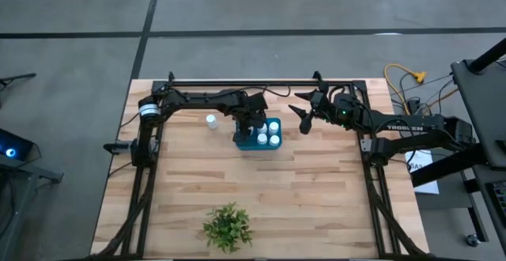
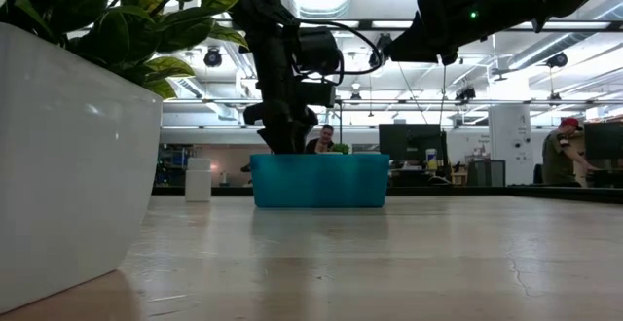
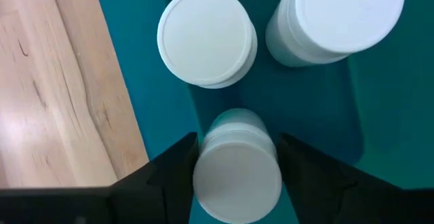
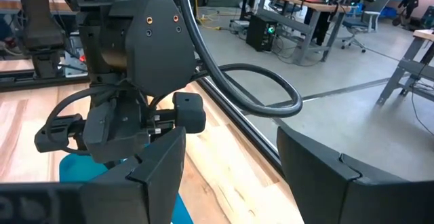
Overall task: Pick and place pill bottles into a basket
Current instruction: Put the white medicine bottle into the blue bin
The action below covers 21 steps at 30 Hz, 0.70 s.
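Note:
The teal-blue basket [image 1: 241, 145] stands on the table at the far middle; it also shows in the low view [image 2: 319, 181]. Several white pill bottles stand inside it [image 1: 273, 132], two of them just ahead of my left fingers [image 3: 207, 37] [image 3: 336, 20]. One more bottle [image 1: 211, 121] stands on the table left of the basket. My left gripper [image 1: 249, 130] reaches down into the basket's left part and is shut on a pill bottle [image 3: 237, 170]. My right gripper [image 1: 304, 119] hangs open and empty in the air, right of the basket. My left gripper pinches the pill bottle between its two fingers, by the opposite sides of its cap end [image 3: 203, 166]. The fingers come from above, pointing down into the basket. The bottle stands upright over the basket's floor [image 3: 319, 108]; whether it rests on the floor I cannot tell.
A green leafy plant [image 1: 228, 227] in a white pot [image 2: 68, 156] stands near the table's near edge. A dark frame rail [image 1: 261, 81] runs along the far edge. Bare wood lies between the basket and the plant.

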Each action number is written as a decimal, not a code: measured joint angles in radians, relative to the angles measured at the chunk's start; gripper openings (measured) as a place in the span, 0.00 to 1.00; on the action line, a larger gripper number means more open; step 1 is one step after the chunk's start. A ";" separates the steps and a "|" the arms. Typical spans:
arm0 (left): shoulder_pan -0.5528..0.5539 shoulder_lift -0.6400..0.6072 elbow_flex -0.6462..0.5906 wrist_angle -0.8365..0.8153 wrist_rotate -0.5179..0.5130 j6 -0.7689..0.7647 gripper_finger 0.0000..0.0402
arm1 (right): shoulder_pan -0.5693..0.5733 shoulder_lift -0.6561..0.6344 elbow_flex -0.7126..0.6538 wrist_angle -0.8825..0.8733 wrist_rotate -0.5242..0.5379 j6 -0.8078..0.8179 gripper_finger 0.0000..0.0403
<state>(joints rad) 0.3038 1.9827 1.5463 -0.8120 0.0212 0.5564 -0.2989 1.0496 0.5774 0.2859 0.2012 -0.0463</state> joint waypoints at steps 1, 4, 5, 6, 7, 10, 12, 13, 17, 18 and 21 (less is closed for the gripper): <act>0.000 0.000 0.000 0.000 0.000 0.000 0.45 | 0.000 0.000 0.000 0.000 0.000 0.000 0.56; 0.000 0.000 0.000 -0.001 0.000 -0.011 0.45 | 0.000 0.000 0.000 0.000 0.000 0.000 0.56; 0.000 0.000 0.000 -0.001 0.000 -0.019 0.45 | 0.000 0.000 0.000 0.000 0.000 -0.001 0.56; 0.000 0.000 0.000 -0.001 0.000 -0.022 0.45 | 0.000 0.000 0.000 -0.001 0.000 -0.001 0.56; 0.000 -0.001 0.000 -0.001 0.000 -0.023 0.45 | 0.000 0.000 0.000 -0.001 0.000 -0.001 0.56; 0.000 -0.005 0.000 -0.003 0.001 -0.025 0.45 | 0.000 0.000 0.000 -0.002 0.000 -0.001 0.56; 0.000 -0.006 0.000 -0.003 0.001 -0.025 0.45 | 0.000 0.000 0.000 -0.003 0.000 -0.001 0.56; 0.000 -0.007 0.000 -0.003 0.000 -0.025 0.45 | 0.000 0.000 0.000 -0.005 0.000 -0.001 0.56; 0.000 -0.009 0.000 -0.003 -0.004 -0.025 0.45 | 0.000 0.000 0.000 -0.006 0.000 -0.001 0.56; 0.000 -0.009 0.000 -0.003 -0.004 -0.025 0.45 | 0.000 0.000 0.000 -0.006 0.000 -0.001 0.56; 0.000 -0.010 0.000 -0.007 -0.004 -0.025 0.46 | 0.000 0.000 0.000 -0.006 0.000 0.000 0.56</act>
<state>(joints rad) 0.3038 1.9728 1.5459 -0.8185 0.0170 0.5309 -0.2989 1.0496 0.5774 0.2798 0.2012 -0.0463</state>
